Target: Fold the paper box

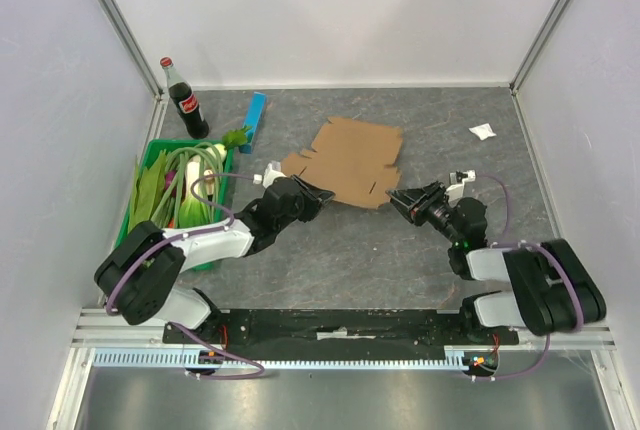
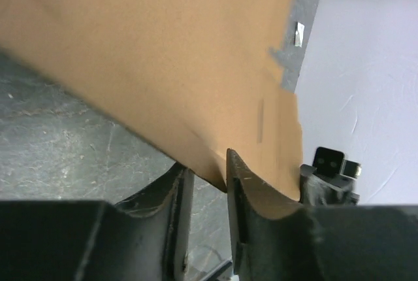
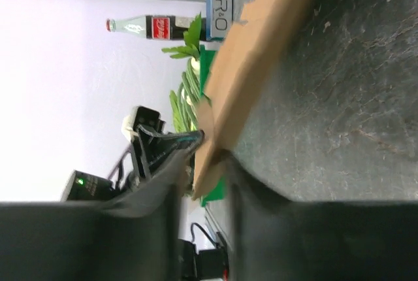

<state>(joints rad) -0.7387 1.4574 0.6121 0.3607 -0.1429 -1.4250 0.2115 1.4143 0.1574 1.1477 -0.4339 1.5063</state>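
Evidently the paper box (image 1: 350,158) is an unfolded blank tilted mid-bench (image 1: 350,250) with its near edge raised off the table, every fold left to make, with the left gripper (image 1: 318,193) and right gripper (image 1: 397,200) narrowly parted astride its near corners, though whether either pinches it I cannot tell.

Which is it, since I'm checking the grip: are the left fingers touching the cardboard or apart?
Touching. Left wrist view: the cardboard edge sits between the left fingers, resting against one.
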